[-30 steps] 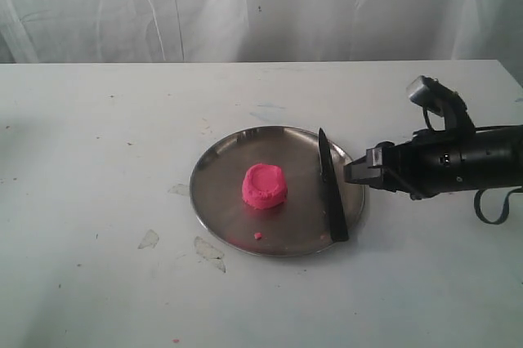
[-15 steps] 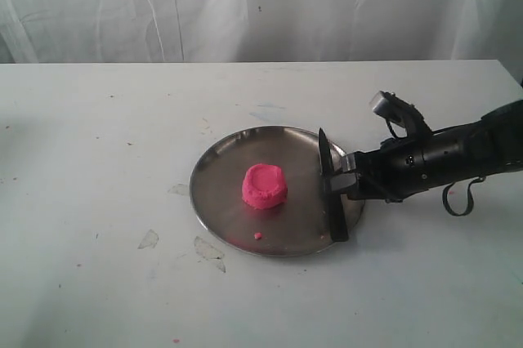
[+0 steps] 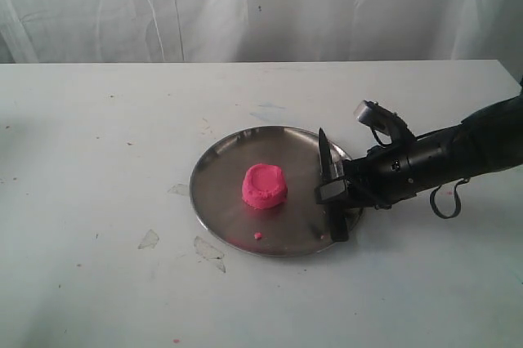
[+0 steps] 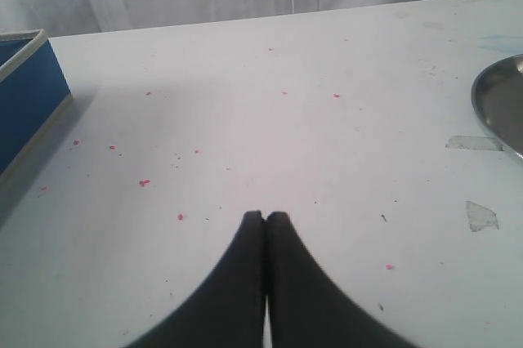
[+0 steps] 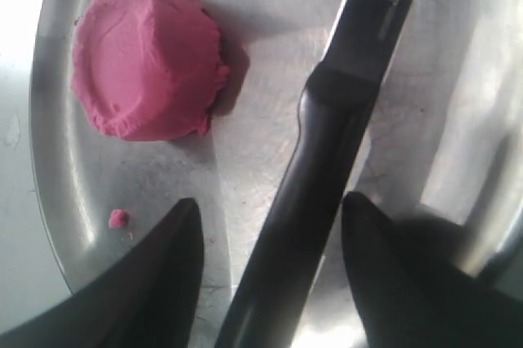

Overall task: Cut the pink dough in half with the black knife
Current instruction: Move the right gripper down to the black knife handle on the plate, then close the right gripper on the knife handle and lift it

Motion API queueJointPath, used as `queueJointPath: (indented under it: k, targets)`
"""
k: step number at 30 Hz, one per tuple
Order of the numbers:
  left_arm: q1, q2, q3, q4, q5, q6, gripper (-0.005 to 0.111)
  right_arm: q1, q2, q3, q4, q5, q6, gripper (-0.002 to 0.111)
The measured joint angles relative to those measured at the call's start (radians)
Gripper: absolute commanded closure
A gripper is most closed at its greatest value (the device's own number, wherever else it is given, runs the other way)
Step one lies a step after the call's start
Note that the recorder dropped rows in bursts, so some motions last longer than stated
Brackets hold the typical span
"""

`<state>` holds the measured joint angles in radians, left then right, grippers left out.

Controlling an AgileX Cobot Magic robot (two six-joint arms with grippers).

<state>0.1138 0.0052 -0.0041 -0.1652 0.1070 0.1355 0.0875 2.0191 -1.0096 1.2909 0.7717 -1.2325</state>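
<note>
One white table (image 3: 98, 160) carries a steel plate (image 3: 214, 201). At the plate's 3 o'clock edge, the right gripper (image 3: 330, 194) has its jaws spread wide astride the knife (image 3: 324, 158) handle, not clamped. The left gripper (image 4: 265, 218) is pinched together, empty. The dough (image 3: 264, 185) sits mid-plate, with a crumb (image 3: 257, 235) at its 6 o'clock.

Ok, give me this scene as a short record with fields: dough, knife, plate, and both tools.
dough: pink dough, one uncut lump on the steel plate
knife: black knife, lying across the plate, apart from the dough
right arm: right tool open, one finger on either side of the knife handle
left arm: left tool shut, empty, over the table
stray bit: pink crumb on the plate
</note>
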Motion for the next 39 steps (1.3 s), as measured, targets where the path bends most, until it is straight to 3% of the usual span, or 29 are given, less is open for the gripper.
queueJointPath:
  k: [11, 20, 27, 39]
  targets:
    - [0.000, 0.000, 0.000, 0.000, 0.000, 0.000, 0.107, 0.001, 0.024, -0.009, 0.013, 0.023, 0.021, 0.061]
    - [0.000, 0.000, 0.000, 0.000, 0.000, 0.000, 0.107, 0.001, 0.064, -0.032, 0.017, 0.069, 0.058, 0.076]
    - [0.000, 0.000, 0.000, 0.000, 0.000, 0.000, 0.107, 0.001, 0.068, -0.032, 0.013, 0.046, 0.078, 0.098]
    - [0.000, 0.000, 0.000, 0.000, 0.000, 0.000, 0.107, 0.002, 0.062, -0.047, 0.013, 0.038, 0.075, 0.099]
